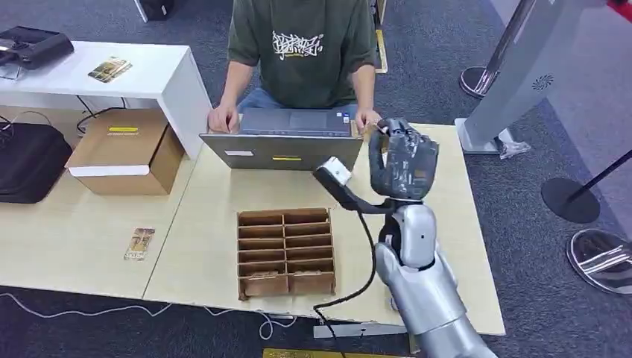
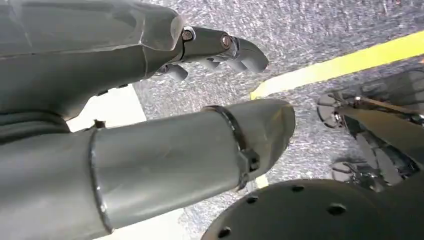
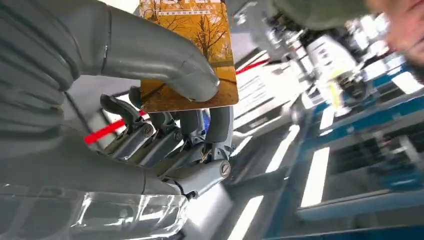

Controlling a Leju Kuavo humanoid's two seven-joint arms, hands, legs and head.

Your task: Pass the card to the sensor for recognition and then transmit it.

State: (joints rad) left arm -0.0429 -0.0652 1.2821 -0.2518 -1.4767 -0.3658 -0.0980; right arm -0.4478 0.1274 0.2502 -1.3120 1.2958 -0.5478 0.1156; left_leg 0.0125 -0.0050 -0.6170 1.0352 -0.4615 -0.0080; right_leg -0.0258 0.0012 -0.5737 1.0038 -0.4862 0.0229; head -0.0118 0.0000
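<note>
My right hand (image 1: 403,160) is raised above the right half of the wooden table (image 1: 209,224), its back toward the head camera. It pinches a card (image 3: 200,55) printed with orange autumn trees between the thumb (image 3: 165,60) and the fingers (image 3: 172,132). The sensor (image 1: 332,173) lies near the table's near edge, mostly hidden under my right arm. My left hand (image 2: 150,105) hangs over grey carpet with a yellow stripe, its fingers apart and holding nothing.
A person sits behind a laptop (image 1: 287,138) at the table's far edge. A divided cardboard tray (image 1: 285,250) sits in front of it. A black cable (image 1: 358,283) runs off the near edge. At the left are a cardboard box (image 1: 127,153) and a loose card (image 1: 139,243).
</note>
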